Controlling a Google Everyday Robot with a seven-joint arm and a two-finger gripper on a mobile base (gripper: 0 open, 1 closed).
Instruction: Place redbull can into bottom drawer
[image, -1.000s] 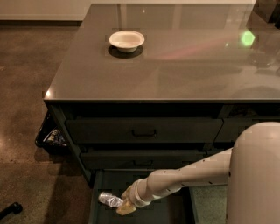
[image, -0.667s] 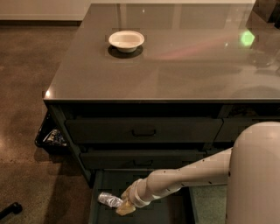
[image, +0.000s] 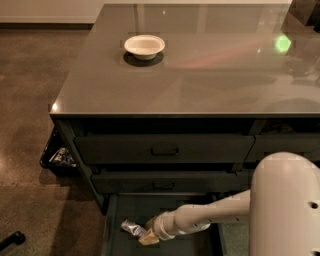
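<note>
The redbull can (image: 131, 228), a crumpled silver can, is low inside the open bottom drawer (image: 114, 220), near its left side. My gripper (image: 147, 235) reaches in from the right on the white arm (image: 210, 217) and is shut on the can's right end. I cannot tell whether the can rests on the drawer floor or hangs just above it. The drawer's dark floor shows around the can; my arm and body hide its right part.
Two shut drawer fronts with handles (image: 165, 150) sit above the open drawer. A white bowl (image: 144, 46) stands on the grey counter top (image: 200, 75). A dark bin with litter (image: 59, 156) stands on the floor left of the cabinet. My white body (image: 287, 210) fills the lower right.
</note>
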